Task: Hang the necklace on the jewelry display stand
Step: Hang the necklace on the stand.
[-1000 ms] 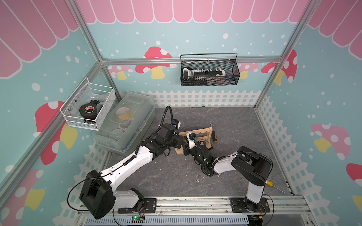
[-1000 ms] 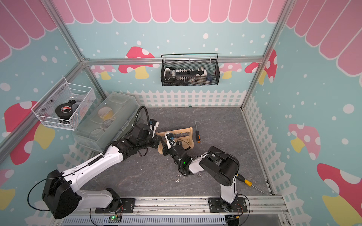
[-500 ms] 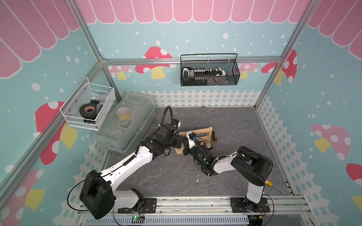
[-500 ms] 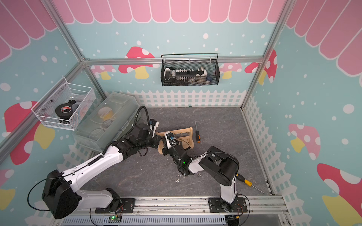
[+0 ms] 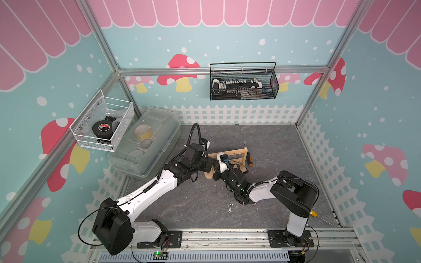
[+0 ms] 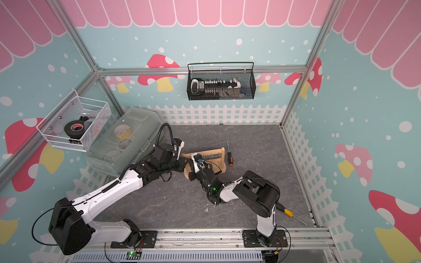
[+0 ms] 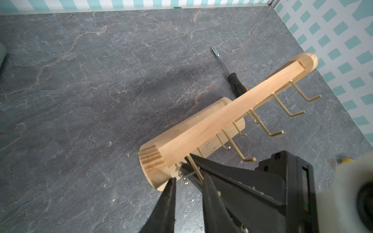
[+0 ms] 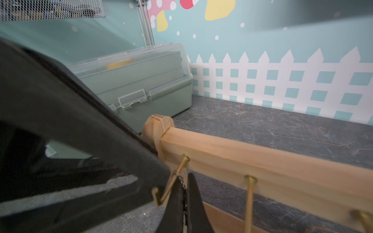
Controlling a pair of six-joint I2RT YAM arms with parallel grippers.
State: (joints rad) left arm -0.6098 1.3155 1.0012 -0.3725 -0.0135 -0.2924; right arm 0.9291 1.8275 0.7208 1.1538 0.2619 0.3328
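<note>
One thin silver chain necklace [image 7: 186, 177] drapes over the endmost gold peg [image 8: 177, 173] of the light-wood jewelry display stand [image 7: 201, 129], which stands near the middle of the grey stone-pattern desk [image 7: 101, 80]. Within the last second the right tool [image 8: 184, 185] has pinched shut on the chain just below that peg. The left tool [image 7: 188, 186], clamped a moment ago, has parted slightly and seems to grip nothing. That suggests a handover, with the hang nearly done. A black-handled screwdriver [image 7: 236, 82] lies just to the right of the stand.

Necklace [image 8: 182, 182] barely visible between fingers [image 8: 174, 207]
</note>
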